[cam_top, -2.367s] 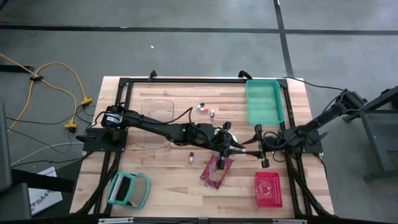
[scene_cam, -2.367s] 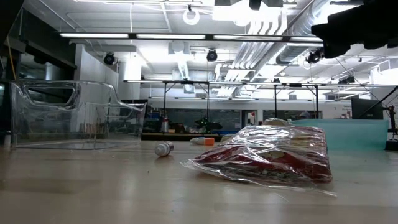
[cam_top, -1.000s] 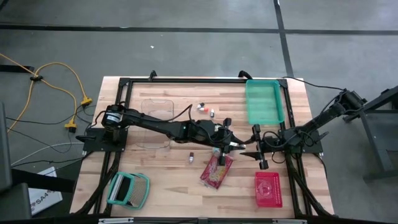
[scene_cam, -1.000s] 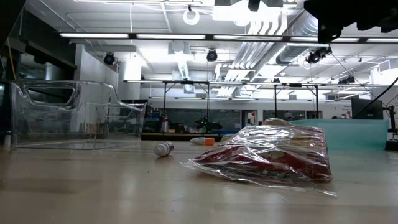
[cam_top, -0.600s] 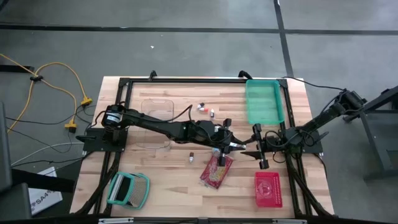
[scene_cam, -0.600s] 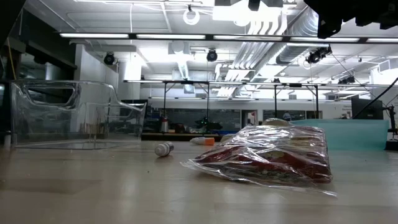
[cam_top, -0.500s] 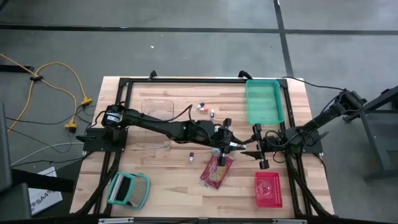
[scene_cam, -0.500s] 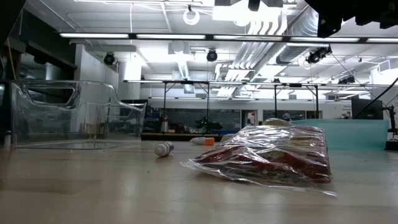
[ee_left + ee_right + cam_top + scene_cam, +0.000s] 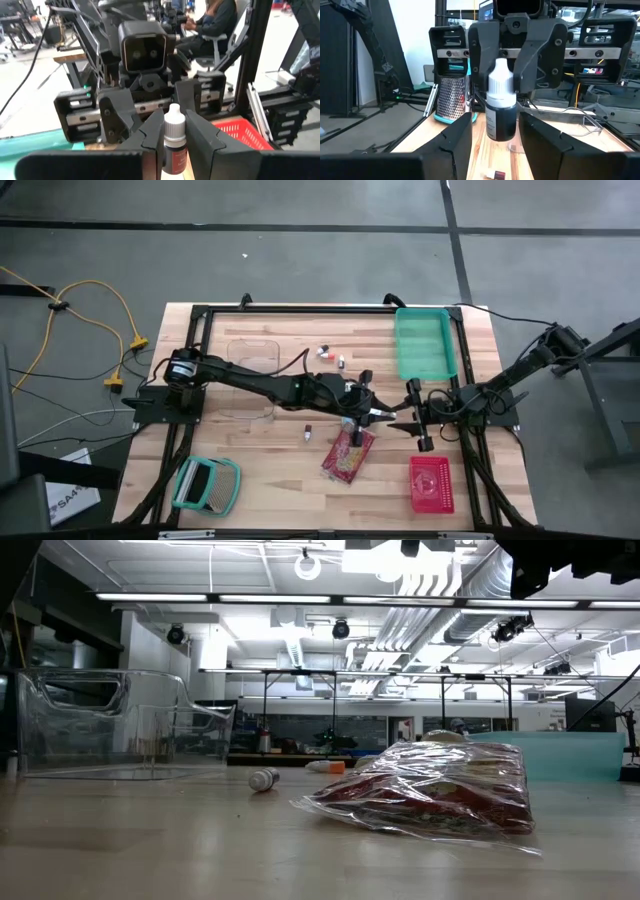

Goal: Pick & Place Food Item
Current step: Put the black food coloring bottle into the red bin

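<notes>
The small dropper bottle point(image 9: 173, 145) sits mid-air above the surface's centre, pinched in the left tool point(image 9: 383, 416). The right tool point(image 9: 402, 423), at its 3 o'clock, stands with fingers spread around it. This looks like a handover: the right should close before the left releases.

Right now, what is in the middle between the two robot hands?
A small dark dropper bottle with a white cap, pinched by the left gripper and sitting between the right gripper's open fingers. The right wrist view shows it best.
</notes>
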{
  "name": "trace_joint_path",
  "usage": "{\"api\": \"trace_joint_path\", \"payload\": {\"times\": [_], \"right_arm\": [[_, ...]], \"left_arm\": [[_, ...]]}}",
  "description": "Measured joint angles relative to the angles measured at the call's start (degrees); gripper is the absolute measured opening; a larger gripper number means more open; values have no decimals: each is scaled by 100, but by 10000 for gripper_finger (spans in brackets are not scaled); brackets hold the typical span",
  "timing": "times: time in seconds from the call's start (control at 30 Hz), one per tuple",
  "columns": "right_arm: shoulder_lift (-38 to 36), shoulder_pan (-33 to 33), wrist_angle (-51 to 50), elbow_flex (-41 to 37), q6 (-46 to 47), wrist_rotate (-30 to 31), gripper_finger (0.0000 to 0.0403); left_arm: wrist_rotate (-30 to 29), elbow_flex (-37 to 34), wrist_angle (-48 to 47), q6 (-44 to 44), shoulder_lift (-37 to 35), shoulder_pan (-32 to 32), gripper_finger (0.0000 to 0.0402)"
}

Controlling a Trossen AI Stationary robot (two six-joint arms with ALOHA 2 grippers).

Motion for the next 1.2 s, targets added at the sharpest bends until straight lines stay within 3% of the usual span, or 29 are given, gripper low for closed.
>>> {"api": "trace_joint_path", "payload": {"times": [0.57,1.2], "right_arm": [[0,-2,97,0,0,-107,149],[0,-2,94,0,-44,-133,75]], "left_arm": [[7,2,119,2,8,0,54],[15,2,106,0,8,-2,54]]}}
